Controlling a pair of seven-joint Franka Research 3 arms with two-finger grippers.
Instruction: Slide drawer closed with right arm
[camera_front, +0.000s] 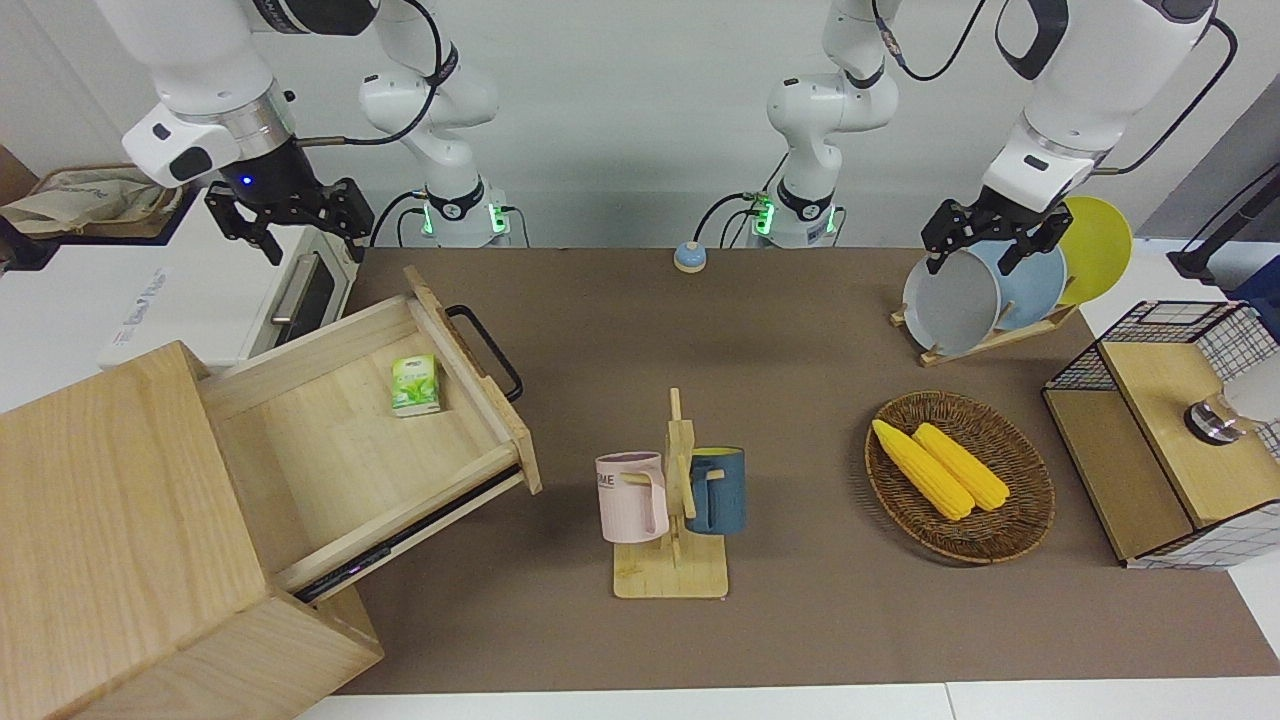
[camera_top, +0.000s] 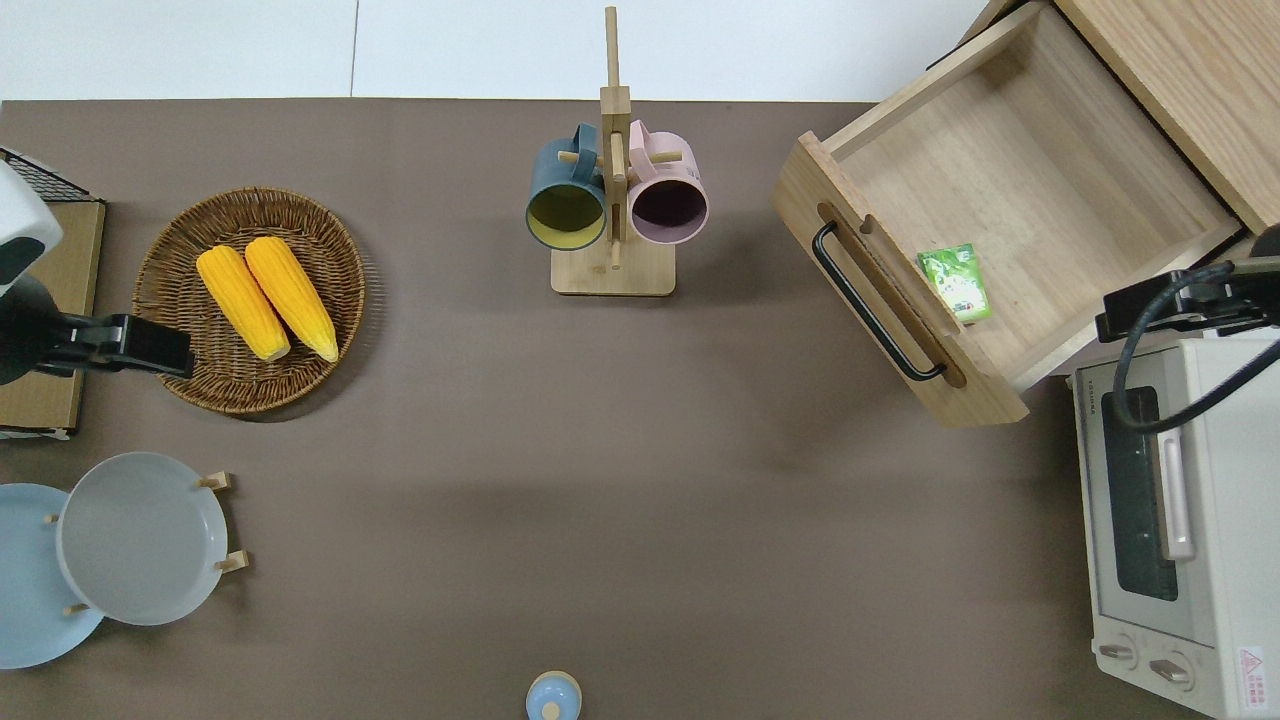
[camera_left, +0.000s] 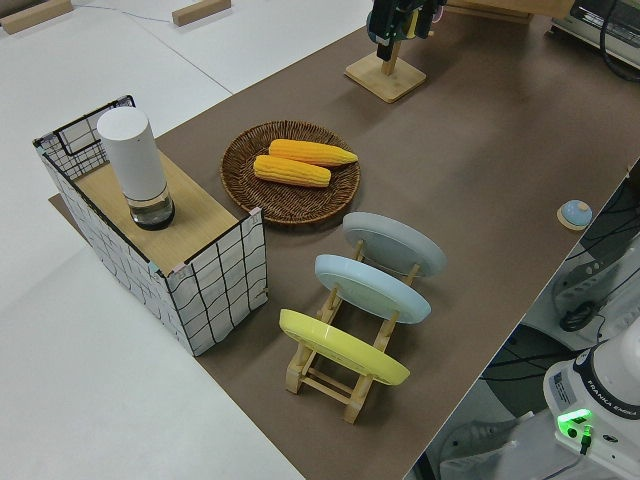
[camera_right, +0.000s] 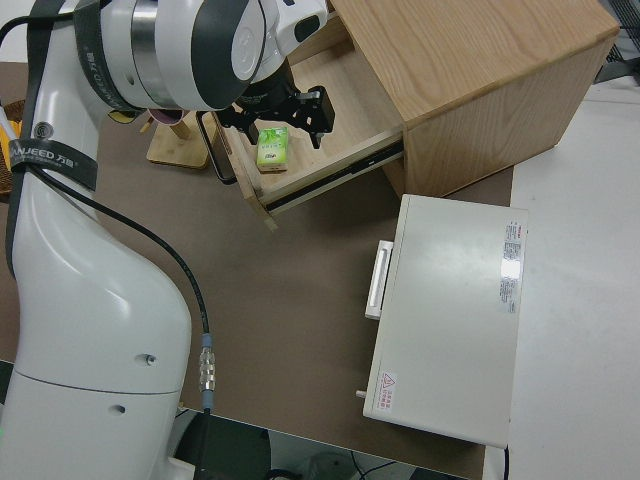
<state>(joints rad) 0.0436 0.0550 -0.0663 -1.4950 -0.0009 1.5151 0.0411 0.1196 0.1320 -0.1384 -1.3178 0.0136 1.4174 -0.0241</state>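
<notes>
Drawer (camera_front: 330, 440) is pulled far out of the cabinet (camera_front: 110, 520), at the right arm's end of the bench (camera_front: 780, 400). It sits skewed to the bench edge. The front panel with its black handle (camera_front: 487, 350) faces the middle of the bench. A small green carton (camera_front: 414, 385) lies flat inside, close to the front panel. Not shut yet, so the whole travel is left.

My right hand (camera_front: 300, 225) is up in the air with fingers spread and nothing in them. From overhead it is over the drawer corner nearest the toaster oven (camera_front: 200, 300). The left arm is parked.

Doing the step well, as I judge it:
- Swing out past the front panel and drop to the panel's height on its outer face.
- Touch the wood near the middle of the panel, beside the handle, not through the loop. A push at one end could jam the drawer on its rails.
- Push along the rails, meaning on the drawer's own slant into the cabinet, not square to the bench.
- Keep it slow and level. The carton looks low enough to clear the opening.
- Watch the wrist and cable near the oven, and the mug rack (camera_front: 675, 500) near the far end of the panel.
- Stop when the panel meets the cabinet face.
</notes>
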